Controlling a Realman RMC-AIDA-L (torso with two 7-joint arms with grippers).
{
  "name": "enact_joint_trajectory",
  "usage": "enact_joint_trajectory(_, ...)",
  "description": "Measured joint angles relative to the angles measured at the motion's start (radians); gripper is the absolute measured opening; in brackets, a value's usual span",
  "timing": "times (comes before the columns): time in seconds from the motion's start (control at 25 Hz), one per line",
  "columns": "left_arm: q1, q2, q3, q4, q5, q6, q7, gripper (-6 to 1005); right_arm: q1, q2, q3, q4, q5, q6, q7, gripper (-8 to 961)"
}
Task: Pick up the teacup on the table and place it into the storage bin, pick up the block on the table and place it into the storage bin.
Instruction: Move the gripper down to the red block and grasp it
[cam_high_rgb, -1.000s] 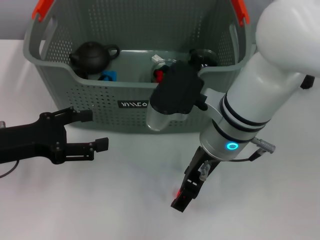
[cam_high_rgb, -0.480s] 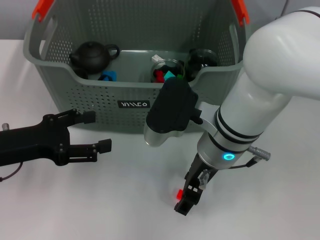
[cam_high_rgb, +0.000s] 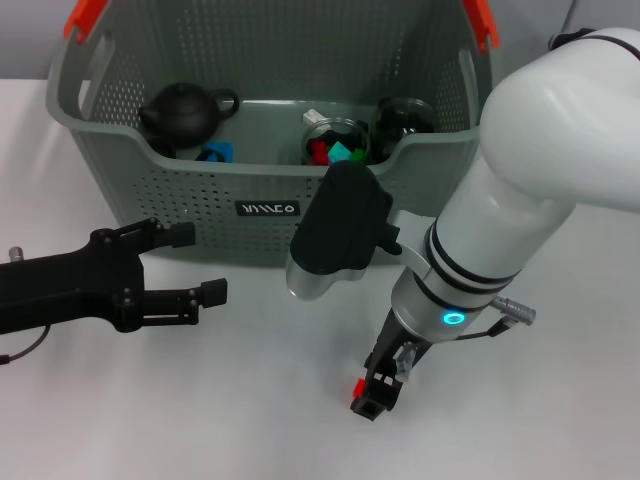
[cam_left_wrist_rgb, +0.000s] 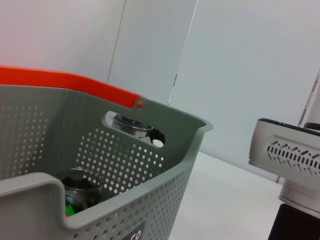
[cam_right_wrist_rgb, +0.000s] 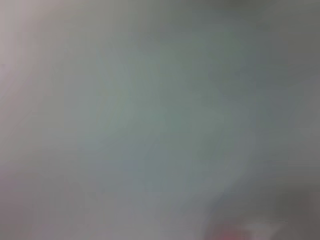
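- Near 6 o'clock in the head view, the right gripper (cam_high_rgb: 372, 392) points down at the white table (cam_high_rgb: 150, 420), its black fingers low over the surface with a small red block (cam_high_rgb: 358, 386) just at their tip, on the 9 o'clock side.
- Whether those fingers are closed on the block or merely beside it cannot be told; the right wrist view gives only a grey blur with a reddish smear at one edge.
- At 9 o'clock the left gripper (cam_high_rgb: 190, 262) hovers over the table, fingers spread apart and grasping nothing, aimed toward 3 o'clock, just in front of the bin's near wall.
- Across 12 o'clock stands the storage bin (cam_high_rgb: 200, 190), grey-green and perforated, with orange-red handles at both upper corners and a black label on its near wall.
- Inside it, a dark teapot (cam_high_rgb: 185, 112) sits toward 11 o'clock, something blue (cam_high_rgb: 215, 152) just beside it, and glass jars (cam_high_rgb: 335, 140) holding red and green pieces lie toward 1 o'clock.
- From the left wrist view, the bin's wall (cam_left_wrist_rgb: 130, 165) and orange handle (cam_left_wrist_rgb: 65, 82) take up the left of the frame, a glass jar (cam_left_wrist_rgb: 80, 187) showing within.
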Motion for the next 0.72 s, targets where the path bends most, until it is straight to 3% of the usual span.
enact_joint_trajectory(0.24,-0.001,0.000,0.000,-0.002,0.000,0.000,0.000,956,0.004,0.003,-0.035,0.000,0.002,0.008,0.003,540)
enact_joint_trajectory(0.44,-0.002,0.000,0.000,-0.003,0.000,-0.001,0.001,955,0.003,0.002,-0.037,-0.027,0.008,0.003,0.011,475)
enact_joint_trajectory(0.72,-0.002,0.000,0.000,-0.003,0.000,-0.001,0.002,954,0.006,-0.001,-0.034,-0.030,0.006,-0.009,0.013,241)
